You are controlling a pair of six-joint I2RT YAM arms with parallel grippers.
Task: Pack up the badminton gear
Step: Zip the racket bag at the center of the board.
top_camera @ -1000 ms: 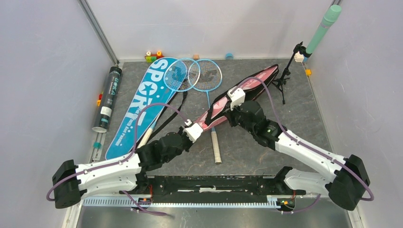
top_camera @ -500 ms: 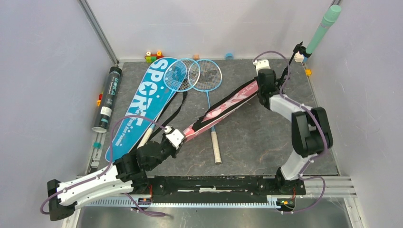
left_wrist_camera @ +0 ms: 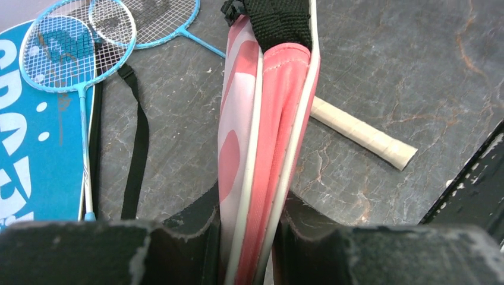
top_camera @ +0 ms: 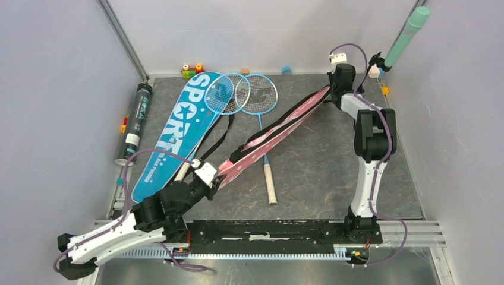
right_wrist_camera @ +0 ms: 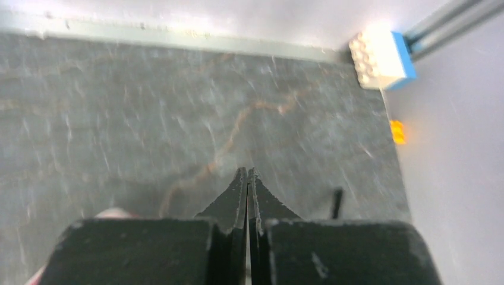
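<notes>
The pink racket bag (top_camera: 279,127) is stretched diagonally above the table. My left gripper (top_camera: 217,176) is shut on its near end; in the left wrist view the bag's pink and white edge (left_wrist_camera: 267,107) runs between my fingers (left_wrist_camera: 249,237). My right gripper (top_camera: 334,89) is at the bag's far end, jaws pressed together (right_wrist_camera: 247,178) with nothing visible between them. One blue racket lies under the bag, its white handle (top_camera: 270,184) showing; another lies on the blue bag. The blue "SPORT" bag (top_camera: 175,130) and the dark tube (top_camera: 135,122) lie at the left. No shuttlecocks show.
Toy blocks (top_camera: 191,70) line the back wall. A white and blue block (right_wrist_camera: 380,52) and an orange one (right_wrist_camera: 397,132) sit in the back right corner. The black tripod (top_camera: 374,59) and a mint green tube (top_camera: 404,35) stand there too. Black strap (left_wrist_camera: 139,136) lies beside the blue bag.
My right gripper has slid from the middle of the pink bag along it to its far end at the back right. My left gripper pulled the near end toward the front left; the bag is now taut.
</notes>
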